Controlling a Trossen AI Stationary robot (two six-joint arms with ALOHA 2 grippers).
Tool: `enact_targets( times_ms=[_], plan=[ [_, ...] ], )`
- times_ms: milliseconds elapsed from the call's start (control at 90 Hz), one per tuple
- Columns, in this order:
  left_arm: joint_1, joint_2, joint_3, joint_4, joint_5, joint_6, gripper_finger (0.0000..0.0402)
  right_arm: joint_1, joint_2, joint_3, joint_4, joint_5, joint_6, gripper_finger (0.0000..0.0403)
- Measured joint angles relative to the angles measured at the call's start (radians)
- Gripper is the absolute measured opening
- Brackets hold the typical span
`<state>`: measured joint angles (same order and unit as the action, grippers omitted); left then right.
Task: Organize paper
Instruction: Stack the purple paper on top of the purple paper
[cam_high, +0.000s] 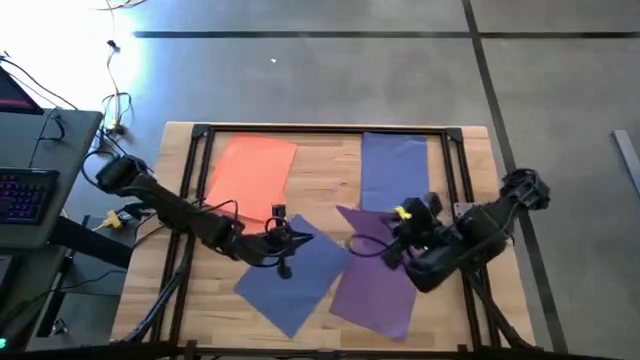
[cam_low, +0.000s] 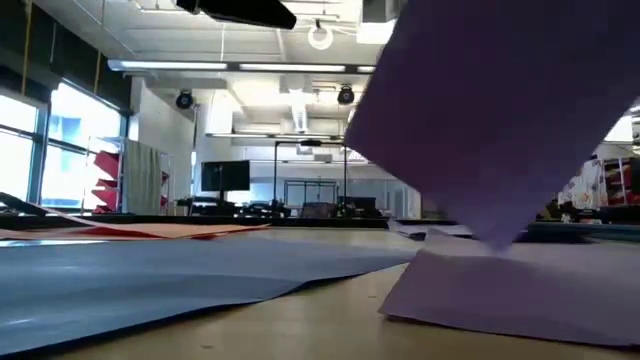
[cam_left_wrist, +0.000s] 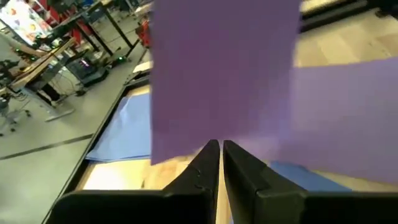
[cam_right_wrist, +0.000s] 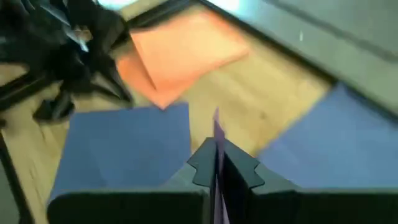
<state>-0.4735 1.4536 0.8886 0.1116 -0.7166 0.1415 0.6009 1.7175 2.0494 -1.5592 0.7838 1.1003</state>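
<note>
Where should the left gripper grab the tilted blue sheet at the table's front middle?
Best guess: the left gripper takes the blue sheet by its far corner, the one nearest it, coming down from above. The sheet is thin and lies nearly flat on the wood, so only a corner or edge gives a bite.

Sheets of paper (cam_high: 255, 168) lie spread across the tabletop (cam_high: 325, 170): one stack far left, another far right, two loose sheets near the front, the right one in front of the far-right stack.

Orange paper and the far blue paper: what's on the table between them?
Nothing. Between the orange paper and the far blue paper, the high view shows only bare wooden table.
</note>
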Motion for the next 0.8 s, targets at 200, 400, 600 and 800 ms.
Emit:
enact_targets(
  times_ms=[200,400,600,800],
  plan=[
    [-0.015,0.007,0.0,-0.019,-0.001,-0.001,0.0,-0.046,0.23,0.152,0.063,-0.354,-0.133,0.0],
    [-0.019,0.007,0.0,-0.033,0.0,0.007,0.0,-0.027,0.472,0.153,0.178,-0.592,-0.086,0.0],
    [-0.018,0.007,0.0,-0.086,-0.002,-0.008,0.0,-0.017,0.648,0.154,0.57,-0.753,-0.029,0.0],
    [-0.021,0.007,0.0,-0.123,0.0,-0.037,0.0,0.004,0.699,0.154,0.49,-0.713,0.093,0.0]
  ],
)
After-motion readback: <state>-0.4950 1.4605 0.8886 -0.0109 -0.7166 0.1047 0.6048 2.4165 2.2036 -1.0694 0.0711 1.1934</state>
